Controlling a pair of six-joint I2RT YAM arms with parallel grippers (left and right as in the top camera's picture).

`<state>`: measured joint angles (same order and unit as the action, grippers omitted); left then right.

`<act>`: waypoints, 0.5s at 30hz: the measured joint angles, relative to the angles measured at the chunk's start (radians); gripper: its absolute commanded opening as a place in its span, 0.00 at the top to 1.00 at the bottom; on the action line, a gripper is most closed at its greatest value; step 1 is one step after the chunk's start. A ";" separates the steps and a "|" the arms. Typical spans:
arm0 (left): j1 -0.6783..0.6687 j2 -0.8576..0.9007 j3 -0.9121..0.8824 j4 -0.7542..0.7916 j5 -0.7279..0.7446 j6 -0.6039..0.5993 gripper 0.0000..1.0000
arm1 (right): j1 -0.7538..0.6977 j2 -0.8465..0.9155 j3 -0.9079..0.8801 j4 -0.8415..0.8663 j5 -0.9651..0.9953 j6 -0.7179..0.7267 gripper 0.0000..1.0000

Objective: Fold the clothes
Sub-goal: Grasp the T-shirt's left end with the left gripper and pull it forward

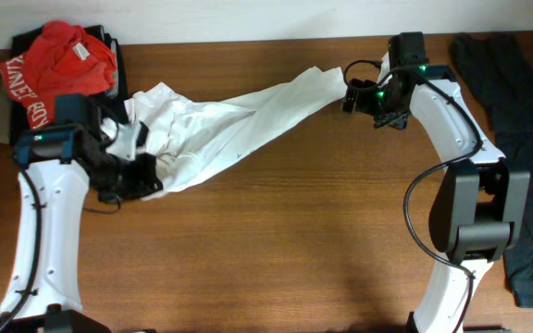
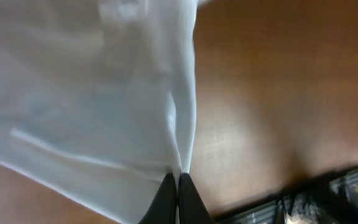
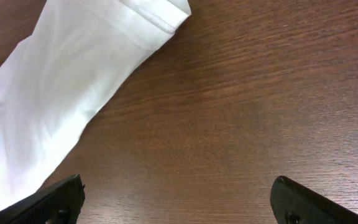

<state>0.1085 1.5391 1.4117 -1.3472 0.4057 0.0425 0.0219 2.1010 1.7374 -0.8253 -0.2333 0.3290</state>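
White T-shirt point(image 1: 229, 125) lies drawn out across upper-mid frame on desk point(image 1: 294, 231), prob. for flattening. Frame-left, left pincer point(image 2: 178, 186) pinched tight on fabric; right pincer point(image 3: 178, 198) wide apart, empty, by other end.

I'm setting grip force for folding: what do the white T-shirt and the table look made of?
The white T-shirt looks like thin, matte knit fabric, probably cotton: it drapes in soft creases and shows a stitched hem. The table is brown wood or wood-look laminate, I cannot tell which: fine grain lines with a slight sheen.

T-shirt point(image 1: 220, 125) on table point(image 1: 294, 231) (garment point(image 1: 516, 139) far right)
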 measured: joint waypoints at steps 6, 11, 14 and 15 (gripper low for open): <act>-0.134 0.000 -0.008 -0.084 0.002 0.003 1.00 | 0.000 0.000 0.000 -0.002 0.000 0.000 0.01; -0.239 0.000 -0.066 -0.115 -0.071 -0.031 1.00 | 0.000 0.000 0.000 -0.002 0.000 -0.001 0.01; -0.253 0.000 -0.119 -0.123 -0.132 -0.068 1.00 | 0.000 0.000 0.000 -0.002 0.000 0.000 0.01; -0.253 0.000 -0.136 -0.122 -0.138 -0.077 0.99 | 0.000 0.000 0.000 -0.002 0.000 -0.001 0.01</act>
<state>-0.1448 1.5391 1.2755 -1.4693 0.2672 -0.0349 0.0219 2.1010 1.7374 -0.8268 -0.2333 0.3283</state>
